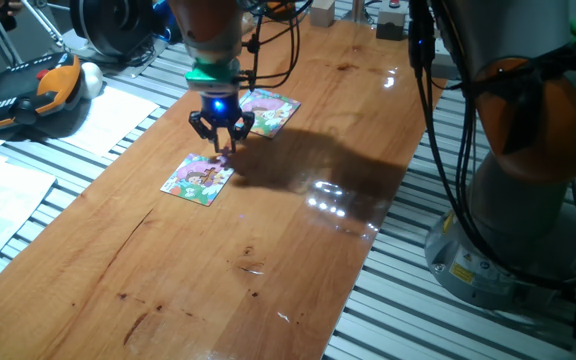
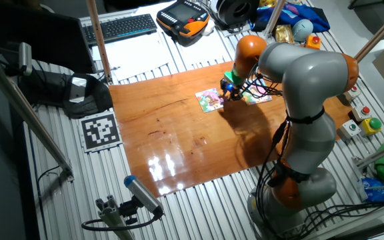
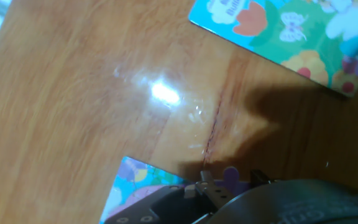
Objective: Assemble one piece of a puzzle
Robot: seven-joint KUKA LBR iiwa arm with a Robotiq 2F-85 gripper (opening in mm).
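A wooden table [image 1: 268, 250] carries two flat square puzzles lying near each other. In one fixed view, the puzzle [image 1: 198, 179] lies nearer the camera, and a second square puzzle [image 1: 267, 110] lies behind it and to its right. The gripper [image 1: 221, 132] hangs between the two, just above the nearer puzzle's far corner. In the hand view, the piece [image 3: 231, 177] sits at the fingers, beside that puzzle's edge. A teach pendant [image 1: 30, 92] rests off the table's left edge, with paper sheets [image 1: 108, 115] just before it.
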